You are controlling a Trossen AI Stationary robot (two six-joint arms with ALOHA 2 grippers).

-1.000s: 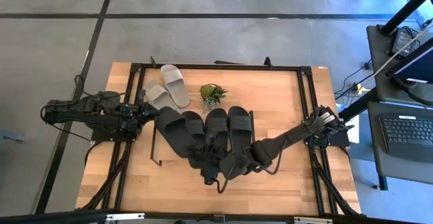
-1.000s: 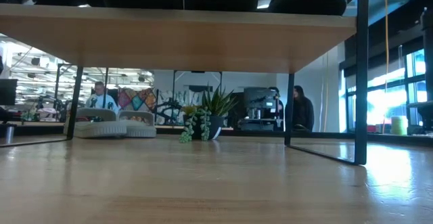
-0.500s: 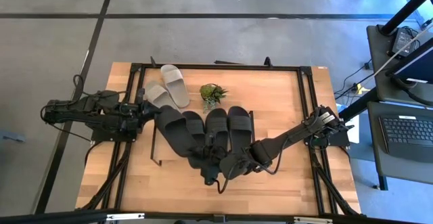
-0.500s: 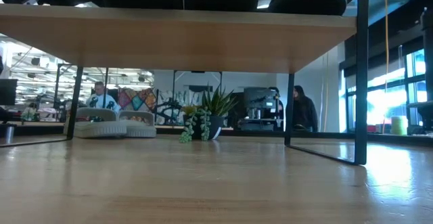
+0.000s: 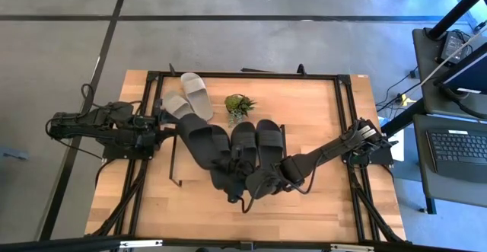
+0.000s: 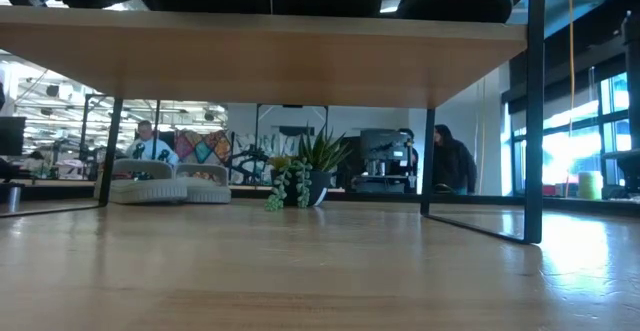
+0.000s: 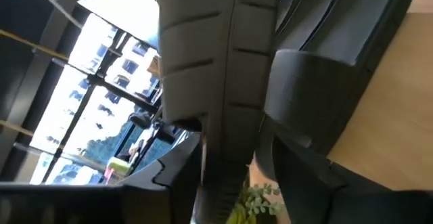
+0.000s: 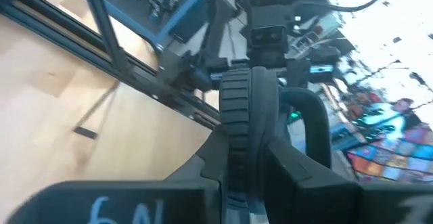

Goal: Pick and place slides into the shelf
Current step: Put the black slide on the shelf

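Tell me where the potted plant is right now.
In the high view the small green potted plant stands on the tabletop at the far side, just right of the two light grey slides and beyond the black slides.

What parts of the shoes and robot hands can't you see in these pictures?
- High view: the right gripper is dark against the black slides, so its fingertips cannot be picked out.
- Low view: the shelf board hides all but the slides' bottom edges.
- Left wrist view: a black slide fills the middle of the picture, cut off by its top edge.
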